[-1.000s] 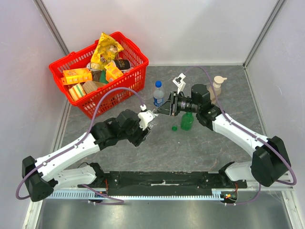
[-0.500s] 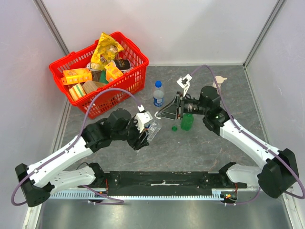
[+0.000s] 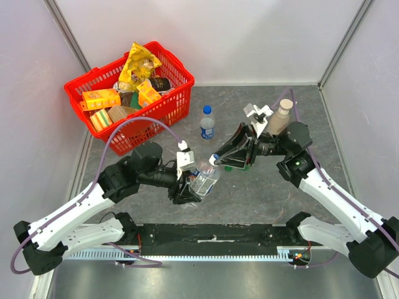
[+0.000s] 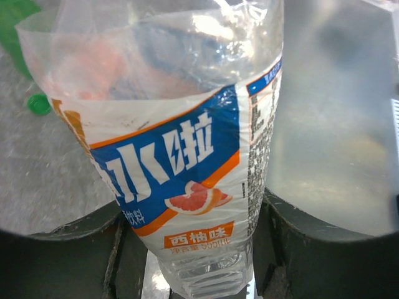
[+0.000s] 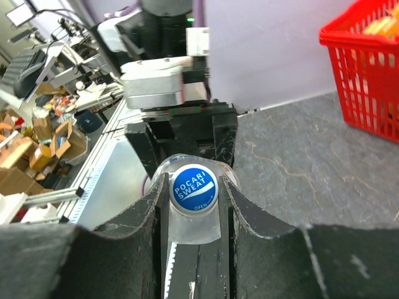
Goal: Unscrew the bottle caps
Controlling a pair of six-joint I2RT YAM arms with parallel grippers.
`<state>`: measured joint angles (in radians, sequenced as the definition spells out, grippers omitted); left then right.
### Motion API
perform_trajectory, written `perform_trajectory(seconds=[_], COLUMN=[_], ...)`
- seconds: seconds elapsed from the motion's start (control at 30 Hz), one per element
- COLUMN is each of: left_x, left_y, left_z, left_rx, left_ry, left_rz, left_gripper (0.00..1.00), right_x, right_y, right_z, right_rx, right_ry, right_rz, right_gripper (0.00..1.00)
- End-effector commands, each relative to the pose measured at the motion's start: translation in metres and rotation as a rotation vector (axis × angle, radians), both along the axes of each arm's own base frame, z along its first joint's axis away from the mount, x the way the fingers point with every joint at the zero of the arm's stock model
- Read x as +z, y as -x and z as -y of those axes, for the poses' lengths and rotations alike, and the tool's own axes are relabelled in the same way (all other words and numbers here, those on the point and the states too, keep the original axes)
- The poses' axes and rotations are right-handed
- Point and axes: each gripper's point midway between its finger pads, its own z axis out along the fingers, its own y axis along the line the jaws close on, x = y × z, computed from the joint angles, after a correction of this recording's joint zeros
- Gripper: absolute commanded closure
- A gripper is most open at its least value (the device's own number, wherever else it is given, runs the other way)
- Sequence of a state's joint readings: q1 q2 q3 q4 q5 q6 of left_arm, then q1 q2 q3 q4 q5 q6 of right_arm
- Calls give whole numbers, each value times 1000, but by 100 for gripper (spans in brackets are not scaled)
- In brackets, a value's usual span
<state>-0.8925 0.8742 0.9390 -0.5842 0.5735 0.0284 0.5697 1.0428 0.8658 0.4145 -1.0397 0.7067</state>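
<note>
Two grippers share one bottle, so go easy. Nearest you, L gripper (image 3: 189, 187) is clamped on the lower body of the clear bottle (image 3: 204, 177), over the worktop (image 3: 268, 193) approx mid-width, toward the near edge. The bottle is tilted, neck up toward the R arm. The wall is thin, clear plastic and looks crumpled above the label, so I'd judge it light and soft, and it'll buckle if you squeeze harder. The label is glossy, prob slippery. The low hold near the base is the right spot, since that's the stiffest part.

Next out, R gripper (image 3: 219, 159) is closed on that bottle's blue cap (image 5: 194, 187), one finger on each side of its rim. The cap is small, hard and stiff, so take it by the sides, not the top. Expect the soft body to twist w/ the cap. Keep the twist on the neck's axis.

Just past it, a green cap (image 3: 229, 167) lies loose on the worktop beside the green bottle (image 4: 9, 31), which is mostly hidden behind the R gripper.

Further back, a blue-label bottle (image 3: 207, 124) stands upright, cap on (image 3: 207, 109), well apart from both grippers. A pump bottle (image 3: 280, 118) is right of it. The red basket (image 3: 156, 121) fills the far-left corner.
</note>
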Motion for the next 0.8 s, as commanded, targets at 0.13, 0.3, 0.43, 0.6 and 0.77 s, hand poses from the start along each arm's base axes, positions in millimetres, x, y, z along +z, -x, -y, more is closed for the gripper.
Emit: perform_trajectory(seconds=[0.13,0.3,0.43,0.6,0.77], left_x=[79,91,91,86,81], left_y=[43,55,59,56,47], left_z=[21,24,26,29,29], left_rx=[-309,-403,-445,-444,-380], left_ry=[310,353,356,344,321], left_rz=[47,28,2,-10,14], left_gripper=[79,79,79,79,79], right_x=[35,42,49,51,53], right_y=[51,66,70,68,62], right_z=[8,12,16,16,14], right_rx=[157,190,177,167,136], right_ry=[-119,-155,-181,-179,-169], right_rz=[226,297,346,355,351], right_gripper=[100,100,100,100,100])
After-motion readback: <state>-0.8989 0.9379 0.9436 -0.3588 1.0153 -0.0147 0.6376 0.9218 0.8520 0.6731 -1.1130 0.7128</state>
